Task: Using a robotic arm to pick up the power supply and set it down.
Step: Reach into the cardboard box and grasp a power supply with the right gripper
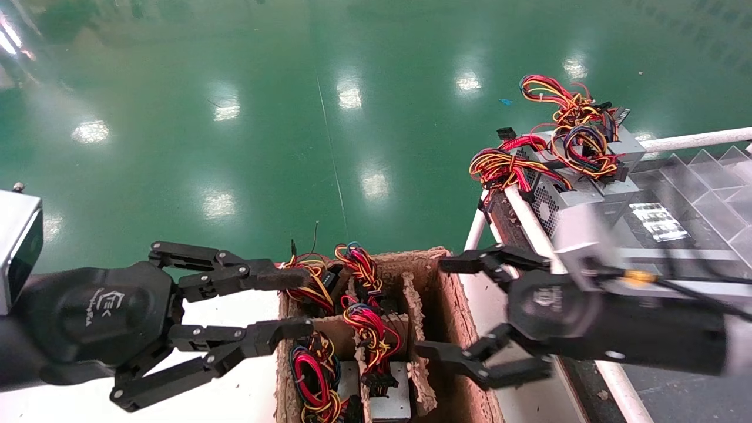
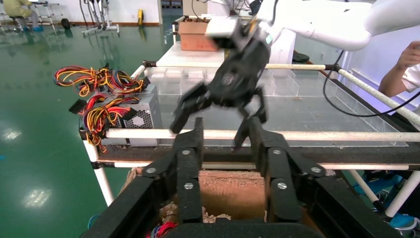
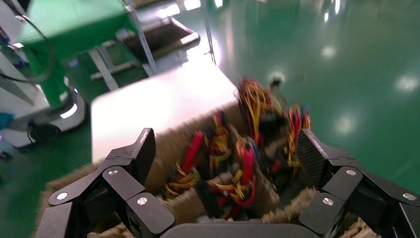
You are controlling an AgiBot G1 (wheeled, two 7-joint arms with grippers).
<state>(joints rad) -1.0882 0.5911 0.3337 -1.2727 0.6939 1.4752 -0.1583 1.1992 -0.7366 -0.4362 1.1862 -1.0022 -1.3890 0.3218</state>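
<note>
The power supply lies in the middle slot of a brown cardboard box, its red and yellow wire loop on top. In the right wrist view that loop shows between the spread fingers. My right gripper hangs open over the box's empty right slot, beside the loop and holding nothing. At the box's left rim my left gripper is open and empty too. The left wrist view looks past its own fingers to the right gripper beyond.
Other grey supplies with yellow, orange and blue bundles fill the box's left slots. Two more sit on the white-tube rack at right, next to clear plastic dividers. A person's arm is behind the rack. Green floor lies beyond.
</note>
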